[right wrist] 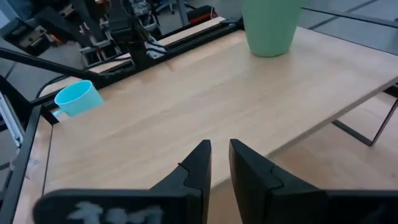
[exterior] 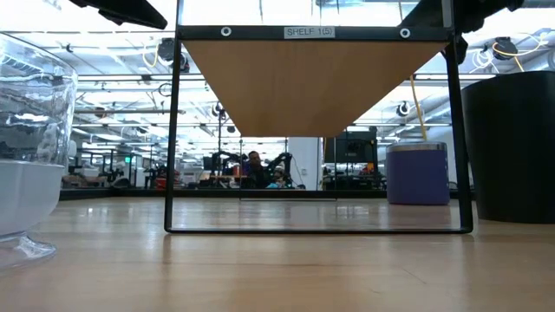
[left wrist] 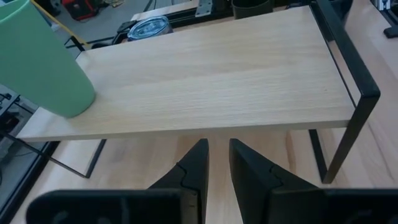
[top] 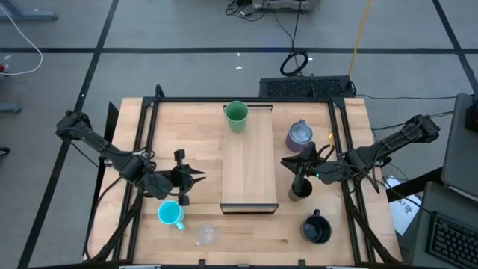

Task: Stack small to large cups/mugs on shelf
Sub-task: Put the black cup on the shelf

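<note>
Glass comes nearest: the small clear glass (top: 205,235) stands at the bottom of the high view, left of centre, and fills the left edge of the low view (exterior: 26,165). Just beside it, up and to the left, the cyan handled mug (top: 171,214) sits on the tabletop (top: 246,232). At lower right the wide black mug (top: 316,229) stands alone.

Across the middle of the frame the two arms face each other over the shelf (top: 250,175). The left gripper (top: 196,176) hovers left of the shelf's long edge, its fingers (left wrist: 198,163) drawn nearly together with only a thin slit between them, gripping nothing. The right gripper (top: 287,162) sits off the shelf's right edge, its fingers (right wrist: 200,162) likewise almost shut and empty. Directly below it in the frame stands the slim black tumbler (top: 299,188), near the arm but not held.

Farther up, the lavender-grey mug (top: 299,135) stands right of the shelf. The green cup (top: 237,116) occupies the shelf's far end at top centre, the only vessel on the board.
</note>
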Robot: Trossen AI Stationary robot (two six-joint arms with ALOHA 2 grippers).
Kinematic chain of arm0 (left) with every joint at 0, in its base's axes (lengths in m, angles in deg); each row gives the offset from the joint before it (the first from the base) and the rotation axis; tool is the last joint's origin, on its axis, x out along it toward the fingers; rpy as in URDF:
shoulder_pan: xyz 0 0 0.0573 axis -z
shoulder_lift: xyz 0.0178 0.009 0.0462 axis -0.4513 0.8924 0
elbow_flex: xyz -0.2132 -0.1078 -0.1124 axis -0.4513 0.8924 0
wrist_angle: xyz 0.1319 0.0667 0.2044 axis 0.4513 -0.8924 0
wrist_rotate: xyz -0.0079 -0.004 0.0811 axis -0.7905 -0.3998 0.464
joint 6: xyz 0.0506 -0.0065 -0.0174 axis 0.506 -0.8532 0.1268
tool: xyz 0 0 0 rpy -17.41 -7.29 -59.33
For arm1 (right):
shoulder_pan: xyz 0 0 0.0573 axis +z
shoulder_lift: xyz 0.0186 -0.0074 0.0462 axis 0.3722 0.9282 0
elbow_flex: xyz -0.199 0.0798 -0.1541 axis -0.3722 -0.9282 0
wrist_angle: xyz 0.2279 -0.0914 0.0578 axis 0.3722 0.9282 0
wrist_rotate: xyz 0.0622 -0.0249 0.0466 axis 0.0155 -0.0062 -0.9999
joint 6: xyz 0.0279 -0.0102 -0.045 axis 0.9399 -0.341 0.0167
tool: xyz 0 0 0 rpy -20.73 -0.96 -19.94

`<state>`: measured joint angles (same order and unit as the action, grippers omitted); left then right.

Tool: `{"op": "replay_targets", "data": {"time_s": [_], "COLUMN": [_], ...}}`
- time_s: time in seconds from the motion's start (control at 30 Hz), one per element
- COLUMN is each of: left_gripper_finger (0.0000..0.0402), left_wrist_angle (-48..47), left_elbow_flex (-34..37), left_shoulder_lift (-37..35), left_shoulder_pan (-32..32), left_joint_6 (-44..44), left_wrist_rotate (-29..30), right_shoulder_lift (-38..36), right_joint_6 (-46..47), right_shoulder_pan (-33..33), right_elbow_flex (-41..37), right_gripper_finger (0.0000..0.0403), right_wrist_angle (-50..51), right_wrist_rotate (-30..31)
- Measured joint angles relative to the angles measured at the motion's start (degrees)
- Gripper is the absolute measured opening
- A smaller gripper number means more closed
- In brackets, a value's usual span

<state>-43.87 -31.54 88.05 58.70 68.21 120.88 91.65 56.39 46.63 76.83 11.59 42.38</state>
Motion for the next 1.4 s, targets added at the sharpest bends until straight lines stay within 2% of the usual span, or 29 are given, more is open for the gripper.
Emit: {"op": "replay_targets", "data": {"time_s": [0.17, 0.27, 0.6, 0.73, 1.1, 1.4], "left_gripper_finger": [0.0065, 0.0065, 0.0065, 0.0065, 0.0065, 0.0065], "left_wrist_angle": [1.3, 2.0, 3.1, 3.1, 3.1, 2.8], "left_elbow_flex": [0.0, 0.0, 0.9, 0.9, 0.9, 0.9], "left_shoulder_lift": [0.0, 0.0, 0.0, 0.0, 0.0, 0.0], "left_shoulder_pan": [-0.7, -1.0, -1.1, -1.1, -1.1, -1.1], "left_joint_6": [0.3, 0.3, 0.7, 0.8, 2.0, 1.1], "left_wrist_rotate": [0.0, 0.0, 0.2, 0.6, 2.0, 2.0], "right_shoulder_lift": [0.0, -0.4, -1.6, -2.9, -6.7, -6.7], "right_joint_6": [-2.1, -2.2, -3.4, -3.4, 2.8, 6.8], "right_shoulder_pan": [0.0, 0.0, -3.0, -5.9, -8.6, -8.6], "right_elbow_flex": [0.0, 0.0, 0.0, 0.0, 0.0, 0.0], "right_gripper_finger": [0.0053, 0.0069, 0.0199, 0.0236, 0.0244, 0.0243], "right_wrist_angle": [0.5, 2.5, 6.0, 7.2, 14.7, 14.6], "right_wrist_rotate": [0.0, 0.0, 0.0, 0.0, -0.3, -4.9]}}
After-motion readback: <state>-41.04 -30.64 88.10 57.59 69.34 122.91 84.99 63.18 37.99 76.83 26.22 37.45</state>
